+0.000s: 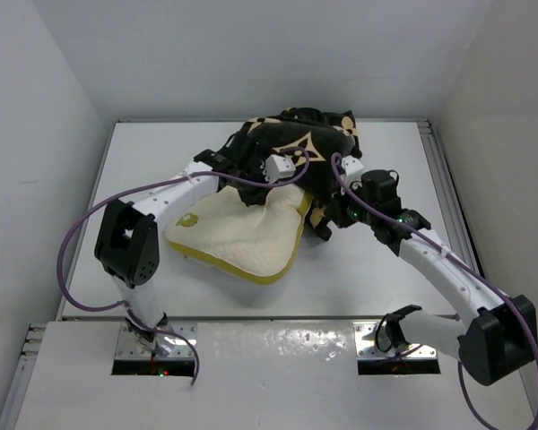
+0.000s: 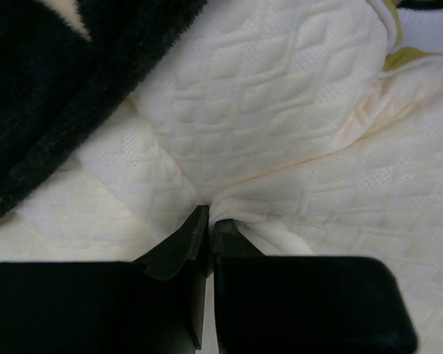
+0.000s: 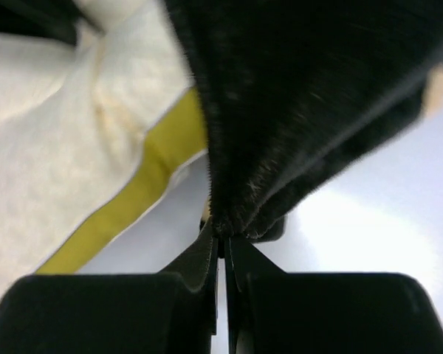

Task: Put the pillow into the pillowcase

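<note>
The pillow (image 1: 238,237) lies on the white worktop (image 1: 377,278), with its mustard band showing along the near edge. The pillowcase (image 1: 291,143) is bunched over the pillow's far edge. The left pincer (image 2: 209,219) is clenched on a fold of the pillow's quilted cream cover, just beside the black fabric. The right pincer (image 3: 223,230) is clenched on the pillowcase's edge, by the pillow's right side.

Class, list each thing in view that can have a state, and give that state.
pillow: mostly uncovered, far end covered, creased.
pillowcase: bunched over the pillow's far end.
left gripper: shut on pillow fabric.
right gripper: shut on pillowcase edge.
</note>
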Controlling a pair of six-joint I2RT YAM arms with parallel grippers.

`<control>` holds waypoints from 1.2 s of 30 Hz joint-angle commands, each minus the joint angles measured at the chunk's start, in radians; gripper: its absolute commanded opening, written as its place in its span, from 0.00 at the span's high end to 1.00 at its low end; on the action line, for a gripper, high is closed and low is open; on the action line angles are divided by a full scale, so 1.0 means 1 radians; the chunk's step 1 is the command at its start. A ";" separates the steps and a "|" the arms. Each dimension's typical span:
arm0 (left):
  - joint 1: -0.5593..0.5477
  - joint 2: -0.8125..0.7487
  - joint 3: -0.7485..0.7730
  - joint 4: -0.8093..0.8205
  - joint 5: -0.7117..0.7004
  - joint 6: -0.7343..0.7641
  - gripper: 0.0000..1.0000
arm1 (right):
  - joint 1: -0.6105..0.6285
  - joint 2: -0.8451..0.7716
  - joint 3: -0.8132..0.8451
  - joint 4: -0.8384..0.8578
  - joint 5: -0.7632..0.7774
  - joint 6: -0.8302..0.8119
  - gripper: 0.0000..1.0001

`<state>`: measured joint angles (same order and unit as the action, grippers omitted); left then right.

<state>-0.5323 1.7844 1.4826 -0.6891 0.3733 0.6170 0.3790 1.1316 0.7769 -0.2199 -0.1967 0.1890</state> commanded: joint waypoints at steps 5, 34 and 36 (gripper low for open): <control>-0.052 0.003 0.033 0.114 -0.048 -0.126 1.00 | 0.063 -0.115 -0.033 -0.164 -0.132 -0.033 1.00; 0.070 -0.117 0.101 0.052 -0.080 -0.221 1.00 | -0.160 -0.125 -0.148 -0.073 0.057 0.409 0.98; 0.164 -0.137 0.056 0.083 -0.140 -0.230 1.00 | -0.181 -0.133 -0.174 -0.029 0.042 0.469 0.70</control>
<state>-0.4942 1.7229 1.5486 -0.6563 0.3363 0.4271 0.2214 1.0084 0.6273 -0.3099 -0.1413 0.5816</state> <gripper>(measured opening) 0.018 0.213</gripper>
